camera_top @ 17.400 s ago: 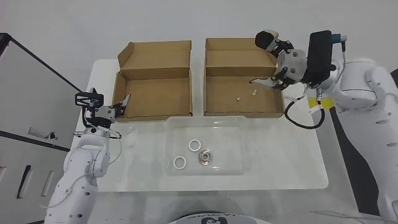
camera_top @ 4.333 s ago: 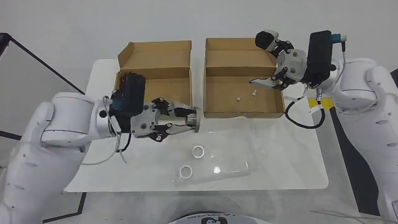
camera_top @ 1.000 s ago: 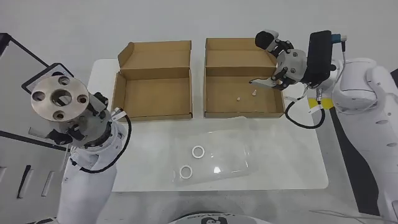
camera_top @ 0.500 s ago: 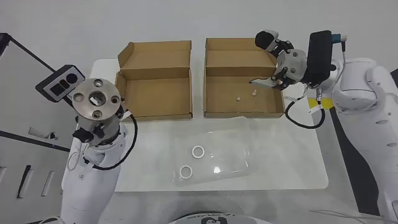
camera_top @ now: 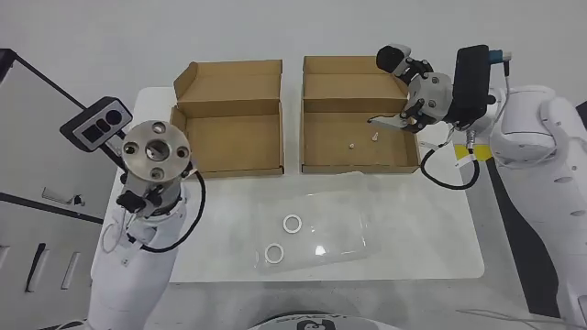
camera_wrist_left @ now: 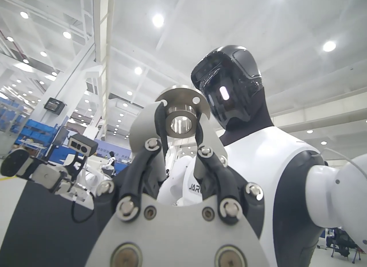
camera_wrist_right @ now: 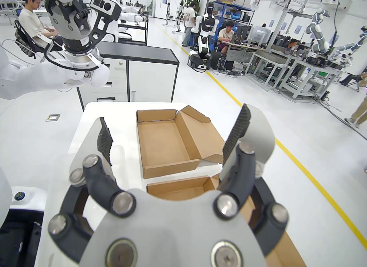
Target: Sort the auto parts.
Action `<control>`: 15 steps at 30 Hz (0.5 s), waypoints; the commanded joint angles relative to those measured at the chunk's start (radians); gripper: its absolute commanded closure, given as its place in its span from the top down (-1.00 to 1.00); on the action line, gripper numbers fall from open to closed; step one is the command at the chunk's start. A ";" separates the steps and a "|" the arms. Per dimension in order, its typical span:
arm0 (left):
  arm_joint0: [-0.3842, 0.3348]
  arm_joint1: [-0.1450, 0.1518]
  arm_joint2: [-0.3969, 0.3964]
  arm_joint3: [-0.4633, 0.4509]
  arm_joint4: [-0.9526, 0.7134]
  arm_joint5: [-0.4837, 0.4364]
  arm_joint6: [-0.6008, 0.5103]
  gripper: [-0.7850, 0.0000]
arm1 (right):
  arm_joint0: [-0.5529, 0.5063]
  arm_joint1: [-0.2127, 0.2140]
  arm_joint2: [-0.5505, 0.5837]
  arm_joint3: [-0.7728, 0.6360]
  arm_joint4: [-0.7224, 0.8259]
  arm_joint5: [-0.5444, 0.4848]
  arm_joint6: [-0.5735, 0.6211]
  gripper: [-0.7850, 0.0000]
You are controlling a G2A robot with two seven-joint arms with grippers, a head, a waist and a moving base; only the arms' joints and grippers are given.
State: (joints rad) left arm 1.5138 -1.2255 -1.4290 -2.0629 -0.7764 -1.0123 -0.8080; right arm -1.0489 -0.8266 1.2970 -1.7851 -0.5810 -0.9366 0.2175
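My left gripper (camera_wrist_left: 181, 133) is shut on the hub of a round metal flange (camera_wrist_left: 179, 96) and holds it high, facing upward. From above, the flange (camera_top: 156, 150) hangs over the table's left edge, beside the left cardboard box (camera_top: 229, 137). Two white rings (camera_top: 293, 224) (camera_top: 273, 254) lie in a clear tray (camera_top: 341, 227) at the table's front. My right gripper (camera_wrist_right: 175, 130) is open and holds nothing above the right cardboard box (camera_top: 335, 151), where it also shows from above (camera_top: 393, 121). Two small parts (camera_top: 374, 134) (camera_top: 353, 146) lie inside that box.
The left box (camera_wrist_right: 163, 141) has nothing in it and its lid flap stands up at the back. The white table (camera_top: 422, 229) has bare room right of the tray. A camera bracket (camera_top: 101, 124) sticks out from the raised left arm.
The left arm, still holding the flange, has shifted right toward the left box and sunk away from the overhead camera. The right arm, rings and tray have stayed put.
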 commanded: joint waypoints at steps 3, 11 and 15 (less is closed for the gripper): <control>0.003 -0.005 -0.009 -0.012 -0.069 0.000 0.000 -1.00 | 0.000 0.000 0.000 0.000 0.000 0.000 0.000 1.00; 0.009 -0.015 -0.019 -0.026 -0.104 0.000 0.000 -1.00 | 0.000 0.000 0.000 0.000 0.000 0.000 0.000 1.00; 0.009 -0.015 -0.019 -0.026 -0.104 0.000 0.000 -1.00 | 0.000 0.000 0.000 0.000 0.000 0.000 0.000 1.00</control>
State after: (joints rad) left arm 1.5224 -1.2411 -1.4479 -2.0892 -0.8807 -1.0123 -0.8081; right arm -1.0489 -0.8266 1.2970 -1.7851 -0.5810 -0.9366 0.2175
